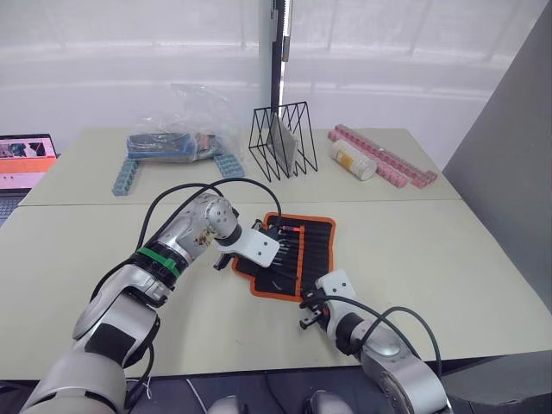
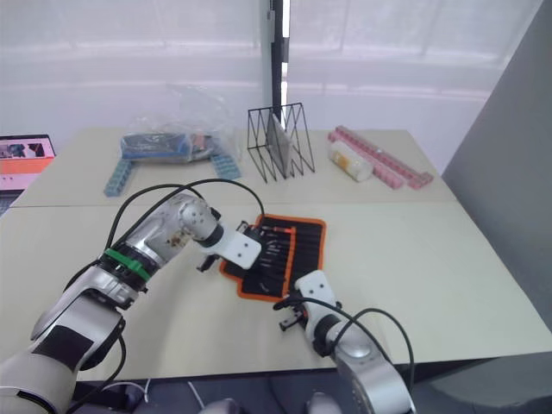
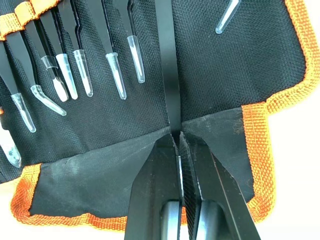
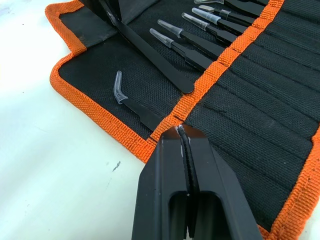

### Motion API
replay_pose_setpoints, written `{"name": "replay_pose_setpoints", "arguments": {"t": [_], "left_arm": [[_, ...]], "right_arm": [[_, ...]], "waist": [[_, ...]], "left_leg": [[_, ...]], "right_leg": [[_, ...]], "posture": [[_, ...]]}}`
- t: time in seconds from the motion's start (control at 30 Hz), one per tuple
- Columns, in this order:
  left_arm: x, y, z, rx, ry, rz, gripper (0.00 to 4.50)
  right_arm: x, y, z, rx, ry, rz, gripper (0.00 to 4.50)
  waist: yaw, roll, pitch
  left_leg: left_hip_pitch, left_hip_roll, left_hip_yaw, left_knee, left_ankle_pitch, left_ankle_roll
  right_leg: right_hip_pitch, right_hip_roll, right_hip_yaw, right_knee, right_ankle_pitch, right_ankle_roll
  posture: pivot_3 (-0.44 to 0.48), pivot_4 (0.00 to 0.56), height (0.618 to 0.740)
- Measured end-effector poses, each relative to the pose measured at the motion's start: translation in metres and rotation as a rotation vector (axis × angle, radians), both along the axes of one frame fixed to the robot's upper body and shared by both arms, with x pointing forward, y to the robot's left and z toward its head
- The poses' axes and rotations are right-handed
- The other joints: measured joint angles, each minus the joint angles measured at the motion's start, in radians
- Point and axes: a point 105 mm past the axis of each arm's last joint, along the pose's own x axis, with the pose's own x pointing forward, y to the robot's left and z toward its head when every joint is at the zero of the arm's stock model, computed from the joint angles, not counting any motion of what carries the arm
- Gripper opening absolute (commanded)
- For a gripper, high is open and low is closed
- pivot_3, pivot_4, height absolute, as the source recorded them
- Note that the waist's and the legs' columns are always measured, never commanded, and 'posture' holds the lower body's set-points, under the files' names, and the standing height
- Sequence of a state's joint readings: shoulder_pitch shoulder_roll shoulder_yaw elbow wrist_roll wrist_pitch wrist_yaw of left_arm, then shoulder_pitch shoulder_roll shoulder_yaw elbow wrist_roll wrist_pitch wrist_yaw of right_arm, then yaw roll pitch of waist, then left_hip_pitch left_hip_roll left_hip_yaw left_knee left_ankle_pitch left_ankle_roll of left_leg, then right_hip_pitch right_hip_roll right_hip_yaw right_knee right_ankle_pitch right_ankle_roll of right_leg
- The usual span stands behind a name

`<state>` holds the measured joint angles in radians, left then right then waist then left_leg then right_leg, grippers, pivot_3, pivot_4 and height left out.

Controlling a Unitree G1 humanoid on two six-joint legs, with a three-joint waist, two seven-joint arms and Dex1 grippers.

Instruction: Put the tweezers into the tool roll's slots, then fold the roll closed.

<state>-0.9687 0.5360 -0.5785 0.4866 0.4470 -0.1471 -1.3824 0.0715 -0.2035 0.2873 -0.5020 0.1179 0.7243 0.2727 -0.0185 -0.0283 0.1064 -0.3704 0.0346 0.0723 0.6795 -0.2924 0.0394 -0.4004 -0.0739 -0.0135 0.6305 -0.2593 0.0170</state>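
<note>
Insertion step underway — left pincer (image 3: 178, 150) clamped on tweezer (image 3: 167, 65) over tool roll (image 1: 315, 246); right pincer (image 4: 184, 137) closed, empty, at roll's orange trim. Next — steer tweezer's end into free slot.

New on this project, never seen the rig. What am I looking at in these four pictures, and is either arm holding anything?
A two-armed humanoid robot at a table. Two pictures come from its head camera, looking down; the other two from a camera on each wrist.

On the table lies an open tool roll, black with orange trim, with several tweezers in its slots.

The left gripper is shut on one black tweezer, its end over the roll. The right gripper is shut, empty, at the orange band.

Behind: a wire rack and a plastic bag.
</note>
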Motion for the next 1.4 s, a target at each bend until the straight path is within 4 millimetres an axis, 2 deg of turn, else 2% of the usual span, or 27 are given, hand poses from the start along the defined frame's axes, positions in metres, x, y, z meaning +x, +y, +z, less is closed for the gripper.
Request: {"name": "replay_pose_setpoints", "arguments": {"t": [0.1,0.3,0.53,0.7,0.9,1.1,1.4], "left_arm": [[0.001,0.009,0.001,0.021,-0.004,0.018,0.03],[0.002,0.007,0.007,-0.021,-0.005,0.059,0.03],[-0.008,0.006,0.016,-0.34,0.142,0.22,0.03],[-0.013,0.007,0.016,-0.449,0.22,0.3,0.03],[-0.015,0.013,0.013,-0.402,0.211,0.303,0.03],[-0.01,0.03,0.0,-0.198,0.142,0.295,0.03],[-0.008,0.018,0.001,-0.115,0.111,0.24,0.03]], "right_arm": [[0.0,0.0,0.0,0.001,-0.002,0.001,0.0],[0.0,0.002,0.0,0.002,-0.004,-0.001,0.0],[-0.001,0.003,0.0,0.007,-0.01,-0.004,0.0],[-0.001,0.002,0.0,0.001,-0.012,-0.008,0.0],[-0.001,0.002,0.0,0.0,-0.012,-0.007,0.0],[-0.001,0.002,-0.001,-0.002,-0.012,-0.008,0.0],[-0.001,0.004,0.0,0.007,-0.012,-0.012,0.0]], "waist": [[-0.001,0.0,0.0],[-0.003,0.0,0.0],[-0.007,0.0,0.0],[-0.003,0.0,0.0],[-0.003,0.0,0.0],[-0.001,0.0,0.0],[-0.006,-0.001,0.0]], "left_leg": [[-0.001,0.0,0.001,0.0,0.0,0.0],[-0.001,0.001,0.001,0.0,0.0,0.0],[-0.001,0.001,0.001,0.0,0.0,0.0],[-0.001,0.001,0.001,0.0,0.0,0.0],[-0.001,0.0,0.001,0.0,0.0,0.0],[-0.001,0.0,0.002,0.0,0.0,0.0],[-0.001,0.0,0.002,0.0,0.0,0.0]], "right_leg": [[-0.002,0.0,0.001,0.001,0.0,0.0],[-0.002,0.001,0.001,0.001,0.0,0.0],[-0.003,0.001,0.002,0.002,0.0,0.0],[-0.002,0.001,0.002,0.002,0.0,0.0],[-0.002,0.001,0.002,0.002,0.0,0.0],[-0.002,0.001,0.002,0.002,0.0,0.0],[-0.003,0.002,0.003,0.002,0.0,0.0]], "posture": [[0.0,0.15,0.737],[0.0,0.15,0.737],[0.0,0.15,0.737],[0.0,0.15,0.737],[0.0,0.15,0.737],[0.0,0.15,0.737],[0.0,0.15,0.737]]}}
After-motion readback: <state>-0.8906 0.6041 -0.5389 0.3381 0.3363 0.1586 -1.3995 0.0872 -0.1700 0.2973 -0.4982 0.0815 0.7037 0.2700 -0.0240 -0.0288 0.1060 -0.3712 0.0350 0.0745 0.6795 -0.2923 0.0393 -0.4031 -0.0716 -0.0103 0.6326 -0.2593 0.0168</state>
